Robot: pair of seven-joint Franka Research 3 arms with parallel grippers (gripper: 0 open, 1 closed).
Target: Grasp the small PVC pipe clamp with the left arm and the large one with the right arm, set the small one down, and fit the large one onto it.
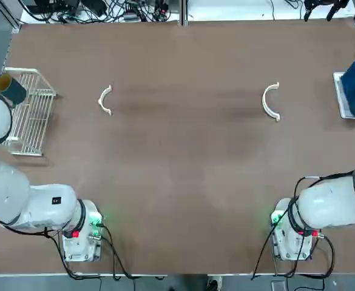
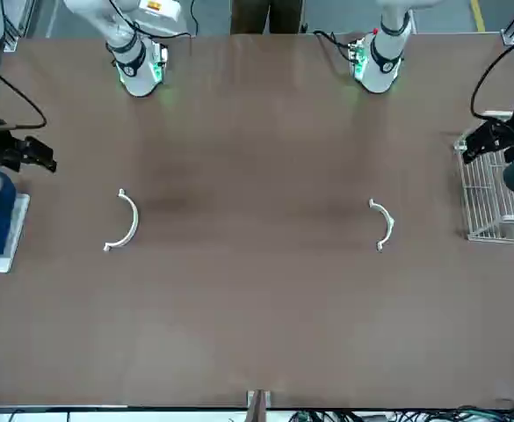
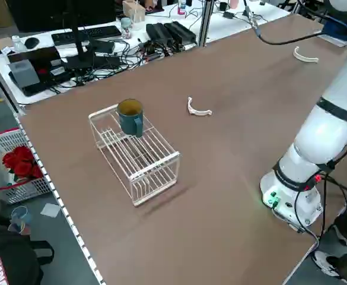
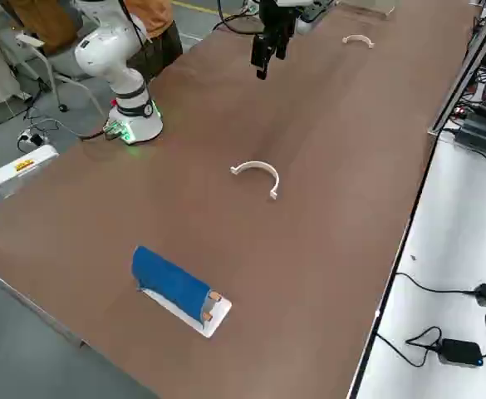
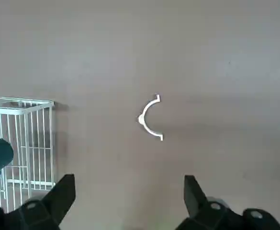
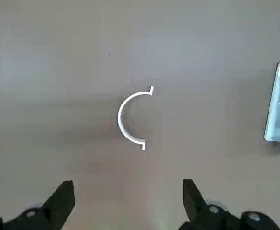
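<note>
Over on the left, the left arm is folded back from its base with its wrist raised high above the table near the wire rack [image 1: 28,112], and the left gripper [image 5: 129,199] hangs there with its two fingers spread wide apart, holding nothing. Below it, on the bare brown table [image 1: 183,176], lies the small PVC pipe clamp [image 1: 105,100], a thin white half-ring with a small foot at each tip, flat on the surface with its opening turned toward the middle of the table. It sits just beyond the rack, apart from it, and a teal mug [image 3: 130,116] rests on top of that rack. Moving across, the large one [image 1: 270,102] lies well apart from the small clamp, on the right half of the table; it is the same thin white arc but clearly wider, with flared feet, and its opening faces the right edge. The right gripper [image 6: 128,201] hovers high above it, fingers likewise released and empty. Farther right, near the table's edge, a blue cloth hangs over a wooden-pegged rack with a white base [image 1: 341,97].
</note>
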